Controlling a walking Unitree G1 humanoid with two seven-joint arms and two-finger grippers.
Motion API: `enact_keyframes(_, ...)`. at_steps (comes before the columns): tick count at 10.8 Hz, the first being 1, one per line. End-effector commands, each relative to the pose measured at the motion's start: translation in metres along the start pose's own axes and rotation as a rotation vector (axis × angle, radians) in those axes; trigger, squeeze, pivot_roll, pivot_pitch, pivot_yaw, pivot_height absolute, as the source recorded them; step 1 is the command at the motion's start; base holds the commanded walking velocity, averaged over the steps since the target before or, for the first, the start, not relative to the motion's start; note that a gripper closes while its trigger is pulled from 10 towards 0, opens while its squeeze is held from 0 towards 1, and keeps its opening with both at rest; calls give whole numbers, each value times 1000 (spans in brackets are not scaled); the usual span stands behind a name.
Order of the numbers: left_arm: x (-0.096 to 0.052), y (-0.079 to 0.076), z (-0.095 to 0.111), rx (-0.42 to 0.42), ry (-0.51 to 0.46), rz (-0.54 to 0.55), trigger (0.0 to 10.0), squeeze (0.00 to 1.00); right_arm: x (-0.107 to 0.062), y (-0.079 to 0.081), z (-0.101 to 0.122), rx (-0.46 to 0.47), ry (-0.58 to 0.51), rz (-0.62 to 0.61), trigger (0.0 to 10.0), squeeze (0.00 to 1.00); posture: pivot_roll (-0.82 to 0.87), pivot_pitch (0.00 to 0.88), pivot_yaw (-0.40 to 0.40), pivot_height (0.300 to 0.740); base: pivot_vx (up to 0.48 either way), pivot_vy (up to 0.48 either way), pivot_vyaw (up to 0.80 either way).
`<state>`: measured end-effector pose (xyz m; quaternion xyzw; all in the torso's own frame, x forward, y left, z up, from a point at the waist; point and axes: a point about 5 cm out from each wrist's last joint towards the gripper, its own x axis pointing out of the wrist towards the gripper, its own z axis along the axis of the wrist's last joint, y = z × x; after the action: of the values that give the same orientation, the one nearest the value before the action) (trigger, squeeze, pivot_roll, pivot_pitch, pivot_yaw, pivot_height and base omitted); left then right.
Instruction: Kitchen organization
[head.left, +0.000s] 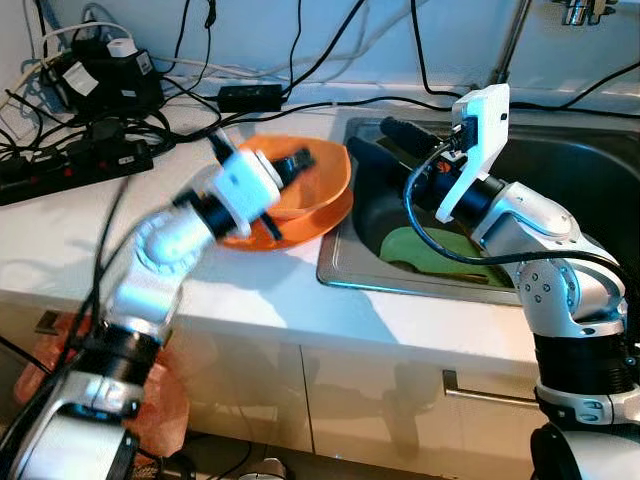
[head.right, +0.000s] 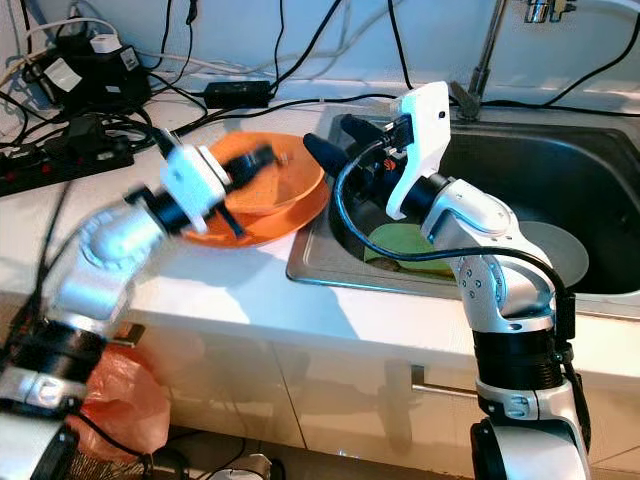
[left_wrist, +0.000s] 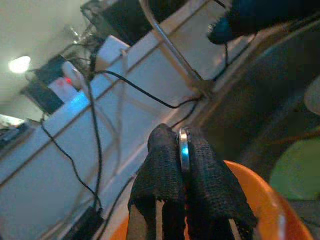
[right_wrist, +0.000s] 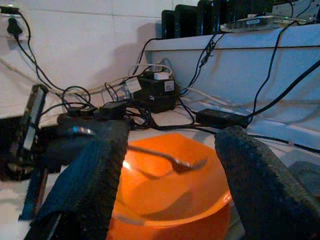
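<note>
An orange bowl (head.left: 318, 192) sits on the white counter right beside the sink's left rim. My left gripper (head.left: 296, 164) hovers over the bowl, blurred, shut on a thin metal spoon (right_wrist: 172, 163). In the left wrist view the spoon's handle (left_wrist: 184, 149) is pinched between the black fingers (left_wrist: 162, 175). My right gripper (head.left: 385, 146) hangs open above the sink's left side, pointing at the bowl, with nothing between its fingers (right_wrist: 107, 150). The bowl (right_wrist: 165, 200) lies just beyond them.
The steel sink (head.left: 340, 268) holds a green plate (head.left: 425, 250) and a white plate (head.right: 562, 250). The faucet (head.left: 510, 40) rises behind it. Power strips and tangled cables (head.left: 90, 150) crowd the counter's back left. An orange bag (head.right: 130, 400) lies on the floor.
</note>
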<state>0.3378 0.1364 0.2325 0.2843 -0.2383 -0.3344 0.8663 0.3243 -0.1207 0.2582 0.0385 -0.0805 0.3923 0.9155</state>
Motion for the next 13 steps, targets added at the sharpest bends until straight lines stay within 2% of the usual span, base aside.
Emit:
enact_keyframes(1, 1, 10, 10, 19, -34, 37, 0, 0, 1, -1, 4, 14, -27, -5, 10000, 0, 186, 35, 77, 740, 0, 0, 0)
enact_keyframes(2, 3, 20, 19, 24, -69, 82, 0, 0, 1, -1, 4, 19, -26, -10, 10000, 0, 186, 34, 75, 740, 0, 0, 0)
enact_keyframes(3, 4, 24, 22, 22, -80, 100, 0, 0, 1, -1, 3, 19, -25, -11, 10000, 0, 185, 33, 73, 740, 0, 0, 0)
enact_keyframes(4, 7, 41, 35, -56, -137, 208, 0, 0, 0, -4, 2, 25, -25, -35, 10000, 0, 185, 34, 71, 740, 0, 0, 0)
enact_keyframes(5, 10, 65, 46, -282, -213, 383, 0, 0, 0, -10, -1, 45, -30, -87, 10000, 0, 186, 34, 71, 740, 0, 0, 0)
enact_keyframes(6, 11, 77, 46, -549, -256, 490, 0, 0, 0, -12, -5, 73, -29, -119, 10000, 0, 190, 36, 72, 740, 0, 0, 0)
enact_keyframes(7, 14, 76, 43, -745, -284, 505, 0, 0, 1, -12, -10, 98, -17, -129, 10000, 0, 194, 37, 74, 740, 0, 0, 0)
enact_keyframes(8, 17, 68, 36, -1001, -308, 533, 0, 0, 2, -10, -17, 102, 22, -127, 10000, 0, 194, 38, 75, 740, 0, 0, 0)
enact_keyframes(9, 18, 64, 30, -1177, -316, 565, 0, 0, 2, -11, -19, 118, 33, -134, 10000, 0, 192, 39, 75, 740, 0, 0, 0)
enact_keyframes(10, 22, 53, 24, -1420, -327, 563, 0, 0, 4, -11, -20, 171, 14, -149, 10000, 0, 190, 40, 73, 740, 0, 0, 0)
enact_keyframes(12, 28, 34, 19, -1709, -359, 527, 0, 0, 15, -6, -17, 292, -56, -153, 10000, 0, 188, 44, 70, 740, 0, 0, 0)
enact_keyframes(13, 32, 23, 17, -1806, -344, 501, 0, 0, 26, -2, -14, 510, -168, -151, 10000, 0, 189, 44, 69, 740, 0, 0, 0)
